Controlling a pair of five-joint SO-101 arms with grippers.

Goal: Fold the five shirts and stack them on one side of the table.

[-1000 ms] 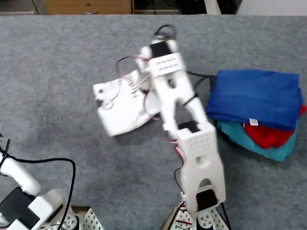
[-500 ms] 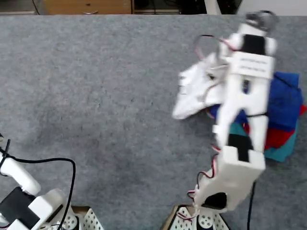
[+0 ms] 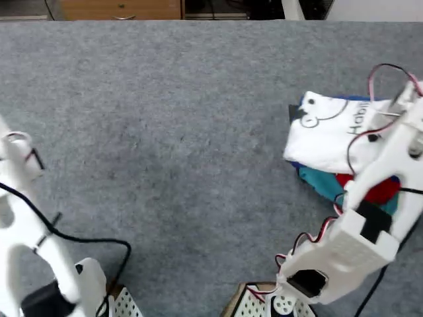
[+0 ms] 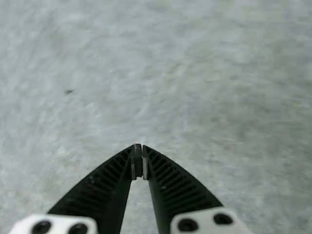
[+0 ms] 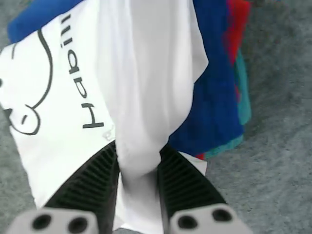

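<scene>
Right gripper [image 5: 138,151] clamps the white shirt [image 3: 327,135] atop the pile [image 3: 317,181] at 3 o'clock; left gripper [image 4: 138,152] closed, empty, over the surface [image 4: 195,73].

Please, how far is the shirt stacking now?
Done: blue shirt, red shirt and teal shirt lie stacked at the table edge. In hand: the right tool grips the white shirt, lying on top. Remaining: release it; I count four shirts.
</scene>
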